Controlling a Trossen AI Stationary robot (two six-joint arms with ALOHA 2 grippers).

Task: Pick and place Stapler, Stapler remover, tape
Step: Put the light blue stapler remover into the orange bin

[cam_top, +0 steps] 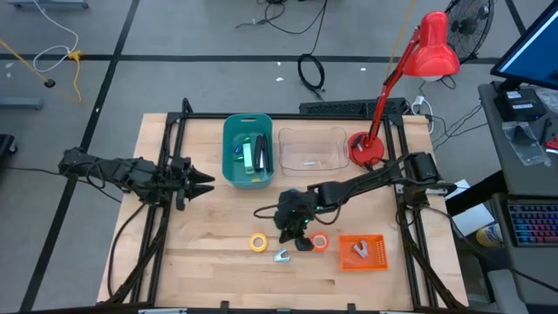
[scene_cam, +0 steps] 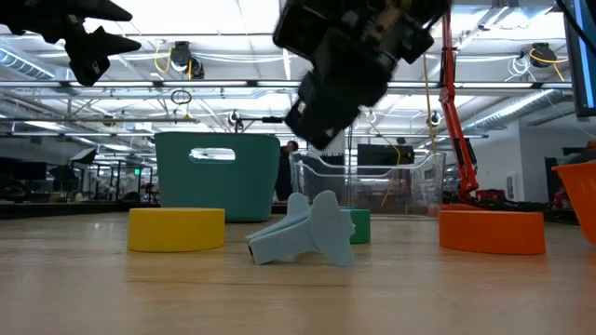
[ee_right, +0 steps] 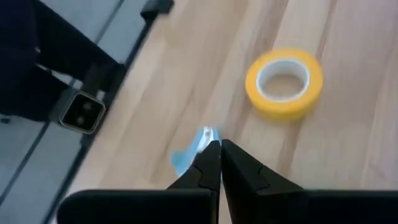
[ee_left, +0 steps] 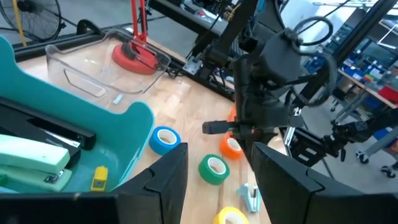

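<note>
A pale blue staple remover (scene_cam: 307,233) lies on the wooden table between the yellow tape (cam_top: 258,242) and the orange tape (cam_top: 320,242). The green tape (ee_left: 214,169) and blue tape (ee_left: 164,139) lie just beyond it. My right gripper (ee_right: 219,149) hangs shut a little above the remover (ee_right: 193,152), slanting down, clear of it in the low view. A green-and-white stapler (ee_left: 31,163) lies in the teal bin (cam_top: 248,150). My left gripper (cam_top: 202,183) waits open and empty at the table's left, above the surface.
A clear plastic container (cam_top: 311,146) stands right of the teal bin, with a red desk lamp (cam_top: 366,148) beside it. An orange basket (cam_top: 362,251) at the near right holds another small remover-like piece. A black frame runs along the table's edges.
</note>
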